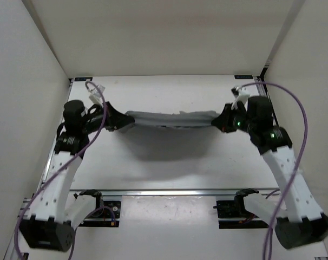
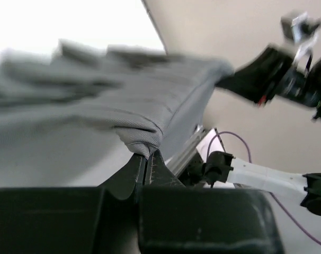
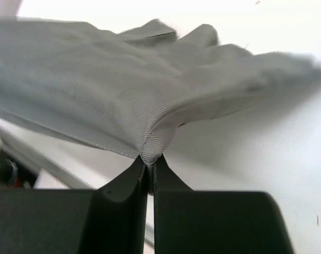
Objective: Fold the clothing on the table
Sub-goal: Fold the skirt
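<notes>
- The clothing [image 1: 172,118] is held stretched as a sagging band between the two hands. It hangs over the far half of the desk [image 1: 169,173], roughly parallel to the far edge.
- The left hand [image 1: 119,122] is pinched tight on the clothing's left end, with a grey fold clamped at the fingertips.
- The right hand [image 1: 220,120] is closed in the same way on the right end.
- Bunched pleats are seen along the band.
- A shadow is cast on the desk beneath it.

Left purple cable [image 1: 103,111] and right purple cable [image 1: 305,122]: 2 loops, well apart.
</notes>
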You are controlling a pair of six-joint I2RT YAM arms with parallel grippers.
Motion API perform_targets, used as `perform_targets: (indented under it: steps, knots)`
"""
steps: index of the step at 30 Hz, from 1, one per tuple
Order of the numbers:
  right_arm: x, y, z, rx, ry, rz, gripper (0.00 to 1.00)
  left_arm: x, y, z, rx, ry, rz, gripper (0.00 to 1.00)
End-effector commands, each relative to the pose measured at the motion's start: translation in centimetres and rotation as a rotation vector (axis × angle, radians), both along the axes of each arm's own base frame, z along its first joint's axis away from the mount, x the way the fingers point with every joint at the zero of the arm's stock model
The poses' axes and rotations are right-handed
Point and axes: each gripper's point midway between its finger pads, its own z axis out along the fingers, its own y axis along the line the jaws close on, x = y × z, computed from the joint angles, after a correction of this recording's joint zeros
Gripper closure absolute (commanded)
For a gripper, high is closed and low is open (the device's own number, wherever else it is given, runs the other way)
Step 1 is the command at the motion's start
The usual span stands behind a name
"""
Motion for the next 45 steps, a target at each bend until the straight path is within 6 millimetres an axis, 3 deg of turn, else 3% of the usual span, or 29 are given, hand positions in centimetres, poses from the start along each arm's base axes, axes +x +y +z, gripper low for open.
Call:
perform_targets:
  steps: [1,2,3,5,6,9,12,13,14,16,17,18,19,20,22,24,25,26,29,31,33,35,36,39,40,45]
  knots:
    - [-3.3,-2.3,3.2,-0.109,-0.261,-0.099,1.00,-3.3,1.1,4.7,-0.047,-0.176,0.051,1.00]
    - [-4.8,-2.1,4.4,-0.075,-0.324,-0.090,1.00,-4.3,0.9,5.6,-0.068,-0.219,0.046,1.00]
    - [-5.4,-2.1,5.0,-0.068,-0.356,-0.098,1.00,-4.8,0.6,6.2,-0.131,-0.247,0.028,1.00]
    - [-5.9,-3.3,6.2,-0.068,-0.414,-0.158,1.00,-6.7,1.0,9.3,-0.228,-0.341,0.015,1.00]
    - [-6.5,-3.3,7.0,-0.054,-0.441,-0.153,1.00,-6.9,1.0,10.6,-0.243,-0.343,0.019,1.00]
    - [-5.9,-3.7,8.3,-0.093,-0.508,-0.179,1.00,-5.8,1.1,12.0,-0.214,-0.358,0.032,1.00]
    - [-3.5,-3.9,8.4,-0.186,-0.490,-0.229,1.00,-2.4,2.3,9.3,-0.185,-0.234,0.133,1.00]
    - [-2.1,-3.9,7.2,-0.232,-0.450,-0.236,1.00,-1.3,2.5,8.1,-0.188,-0.187,0.151,1.00]
    - [-0.9,-3.0,6.3,-0.253,-0.424,-0.200,1.00,0.2,2.6,5.3,-0.186,-0.106,0.162,1.00]
    - [2.3,-4.7,3.8,-0.236,-0.321,-0.223,1.00,2.8,3.2,1.1,-0.154,-0.007,0.238,1.00]
    - [2.6,-3.3,2.8,-0.136,-0.271,-0.138,0.99,3.9,3.3,-1.8,-0.130,0.079,0.267,1.00]
    - [4.4,-4.4,0.8,-0.100,-0.201,-0.194,1.00,5.3,3.5,-4.3,-0.072,0.123,0.312,1.00]
    - [5.3,-4.7,-1.2,-0.124,-0.146,-0.202,1.00,5.9,3.4,-5.6,-0.021,0.137,0.330,1.00]
    - [6.6,-4.1,-2.8,-0.152,-0.113,-0.184,1.00,7.1,3.2,-8.4,0.035,0.193,0.340,1.00]
    - [8.4,-4.1,-3.8,-0.170,-0.084,-0.193,1.00,9.8,2.5,-11.6,0.077,0.283,0.304,1.00]
    - [10.3,-4.5,-5.8,-0.174,-0.019,-0.203,1.00,11.9,1.6,-13.2,0.083,0.324,0.279,1.00]
    - [11.0,-4.6,-5.6,-0.166,-0.024,-0.211,1.00,13.3,1.2,-13.0,0.073,0.311,0.276,1.00]
    - [11.6,-5.1,-6.8,-0.173,0.006,-0.223,1.00,14.0,1.1,-13.3,0.072,0.316,0.293,1.00]
    - [12.9,-6.0,-8.2,-0.152,0.051,-0.249,1.00,17.6,0.8,-10.9,0.071,0.245,0.319,1.00]
    - [12.8,-5.6,-9.0,-0.080,0.100,-0.229,1.00,19.0,0.8,-11.7,0.068,0.274,0.310,1.00]
    - [12.4,-5.9,-10.6,-0.033,0.186,-0.224,1.00,19.1,0.7,-12.0,0.053,0.303,0.277,1.00]
    - [11.5,-6.2,-10.9,-0.019,0.233,-0.216,1.00,18.0,0.2,-13.0,0.057,0.337,0.248,1.00]
    - [10.4,-6.0,-11.1,-0.013,0.266,-0.200,1.00,17.4,0.1,-12.5,0.061,0.322,0.246,1.00]
    - [7.5,-6.1,-12.0,0.011,0.312,-0.169,1.00,13.9,0.3,-13.8,0.094,0.370,0.232,1.00]
    - [6.4,-5.9,-12.6,0.017,0.348,-0.156,1.00,13.1,0.4,-13.3,0.095,0.359,0.232,1.00]
    - [0.3,-4.7,-15.6,0.020,0.552,-0.099,1.00,6.8,1.5,-16.8,0.122,0.475,0.227,1.00]
